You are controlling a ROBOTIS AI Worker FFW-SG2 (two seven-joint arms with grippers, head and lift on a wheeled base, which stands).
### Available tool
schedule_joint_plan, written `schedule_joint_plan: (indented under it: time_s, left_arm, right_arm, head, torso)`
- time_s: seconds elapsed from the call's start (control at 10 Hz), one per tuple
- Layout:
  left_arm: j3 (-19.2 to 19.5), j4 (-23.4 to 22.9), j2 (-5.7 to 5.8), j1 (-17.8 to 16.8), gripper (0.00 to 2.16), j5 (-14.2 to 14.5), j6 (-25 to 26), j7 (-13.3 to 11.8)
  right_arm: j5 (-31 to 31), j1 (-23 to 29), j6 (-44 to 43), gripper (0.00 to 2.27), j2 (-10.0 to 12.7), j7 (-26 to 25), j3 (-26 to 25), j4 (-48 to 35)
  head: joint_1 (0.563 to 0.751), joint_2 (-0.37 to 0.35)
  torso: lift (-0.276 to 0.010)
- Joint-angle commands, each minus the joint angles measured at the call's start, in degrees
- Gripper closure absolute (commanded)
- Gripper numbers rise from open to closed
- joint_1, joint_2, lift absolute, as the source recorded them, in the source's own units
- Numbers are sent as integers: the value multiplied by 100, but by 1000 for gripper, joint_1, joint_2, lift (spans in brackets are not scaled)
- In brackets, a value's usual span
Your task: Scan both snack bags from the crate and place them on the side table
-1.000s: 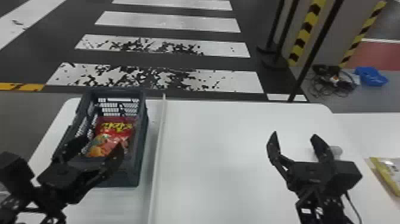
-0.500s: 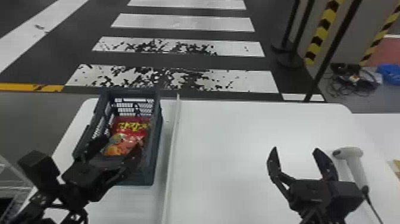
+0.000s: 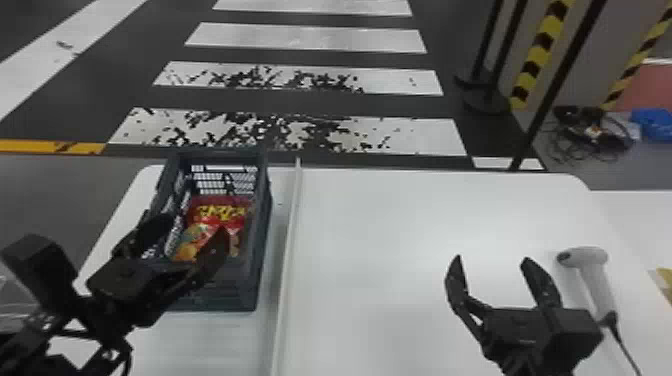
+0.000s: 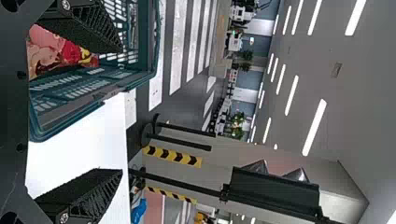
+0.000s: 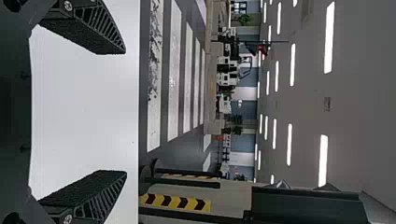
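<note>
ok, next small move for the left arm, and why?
I'd probably ease the left gripper toward the red snack bag: the bag lies in the crate, and that gripper is open, empty and close to the crate.

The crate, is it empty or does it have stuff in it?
Not empty: the head view shows red snack packaging inside the crate.
</note>
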Motion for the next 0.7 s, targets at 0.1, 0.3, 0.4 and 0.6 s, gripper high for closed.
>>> schedule_joint_plan:
  time_s: [0.1, 0.3, 0.4, 0.6]
  left_arm:
    - [392, -41, 178, -359, 73, 157, 752, 36]
    - [611, 29, 565, -860, 73, 210, 1438, 36]
    - [603, 214, 758, -1238, 73, 272, 1842, -7]
    - [365, 785, 1163, -2081, 73, 201, 2440, -87]
  right_arm:
    - [-18, 10, 151, 73, 14, 0, 0, 3]
    - [-18, 46, 221, 76, 14, 9, 9, 3]
    - [-18, 63, 292, 73, 14, 9, 9, -5]
    - [17, 125, 432, 73, 14, 9, 0, -49]
  head:
    - [695, 1]
    - [695, 39]
    - [695, 57]
    - [695, 75]
  torso:
    - [-95]
    - [-95]
    - [-95]
    - [-95]
